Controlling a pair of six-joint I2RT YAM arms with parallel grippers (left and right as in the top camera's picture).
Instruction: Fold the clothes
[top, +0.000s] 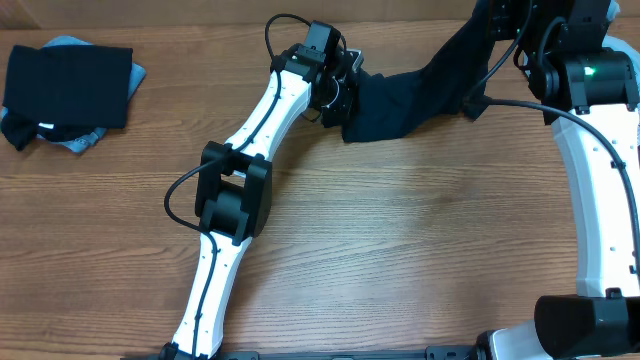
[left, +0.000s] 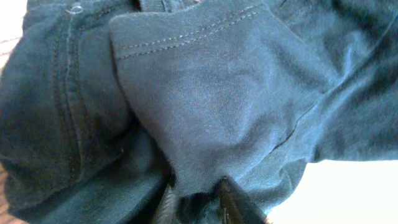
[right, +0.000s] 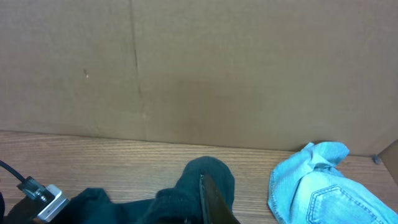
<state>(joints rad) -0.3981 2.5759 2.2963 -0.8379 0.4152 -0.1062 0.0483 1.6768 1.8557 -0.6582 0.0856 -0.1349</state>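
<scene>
Between the two fingers of my left gripper (left: 196, 204) sits a bunched fold of the navy shirt (top: 395, 105). The fingers pinch it, and cloth fills the left wrist view. From that grip the shirt runs right to my right gripper (right: 210, 196), whose fingers are pressed together on its other end. Just beside that gripper lies pale denim (right: 320, 186). A folded black piece (top: 70, 85) lies well apart, far left.

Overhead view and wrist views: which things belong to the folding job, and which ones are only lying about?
Of the job: dark navy shirt; black piece lying on a blue piece; pale denim piece.
Not of the job: wooden table; cardboard wall.
</scene>
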